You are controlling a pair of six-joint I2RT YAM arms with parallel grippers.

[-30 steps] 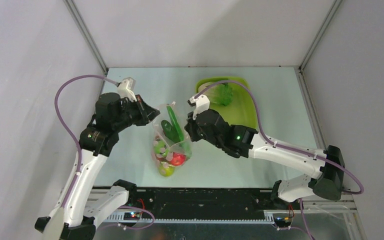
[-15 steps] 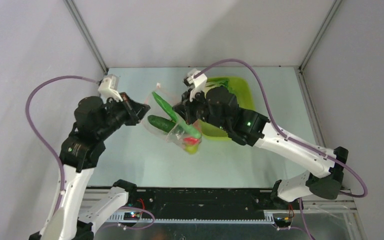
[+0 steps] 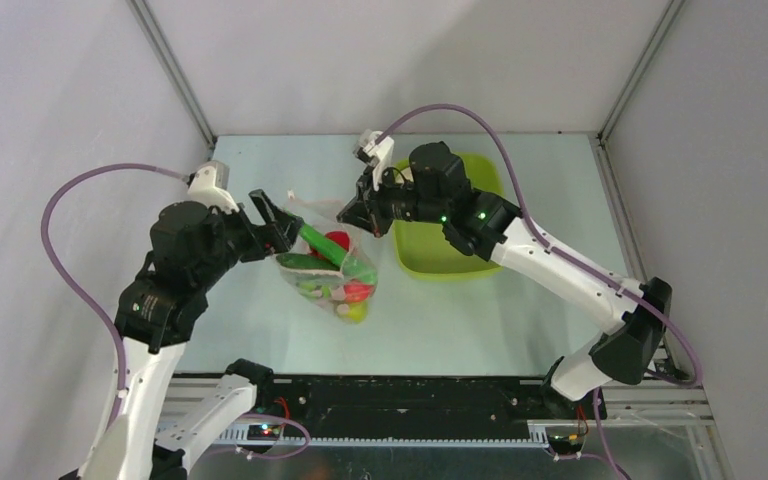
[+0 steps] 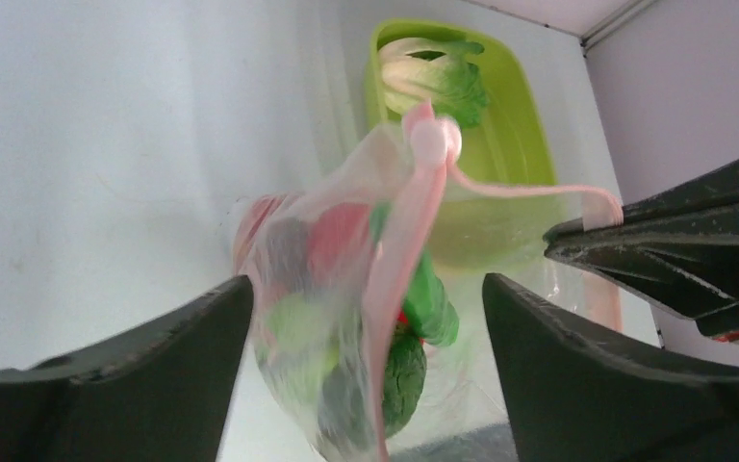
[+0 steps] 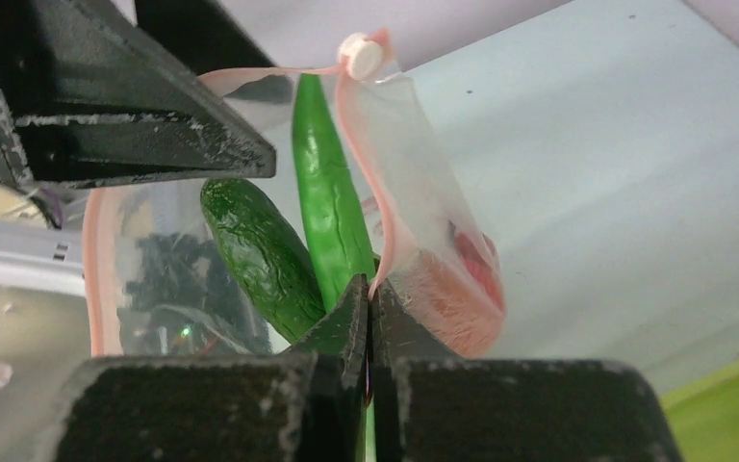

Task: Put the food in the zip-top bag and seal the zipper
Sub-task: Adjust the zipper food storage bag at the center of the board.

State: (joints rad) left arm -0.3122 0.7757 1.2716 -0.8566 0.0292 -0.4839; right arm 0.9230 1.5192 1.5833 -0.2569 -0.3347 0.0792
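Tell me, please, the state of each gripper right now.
Left gripper: open, holding nothing.
Right gripper: shut on the zip-top bag.

zip-top bag (image 5: 423,183): thin clear plastic film, glossy, creased. zipper (image 4: 396,255): pale pink plastic strip, smooth. cucumber (image 5: 260,255): dark green, pebbled, faintly shiny. tray (image 3: 450,255): lime-green plastic, glossy. fingers (image 5: 520,414) of the right gripper (image 5: 368,289): black, matt, finely grained. table (image 3: 260,330): pale, matt.

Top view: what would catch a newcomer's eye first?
The clear bag, stuffed with bright toy vegetables, dangles mid-table from the right hand, which pinches its pink edge. The left hand gapes open beside it, and a lettuce sits in the green tray at right.
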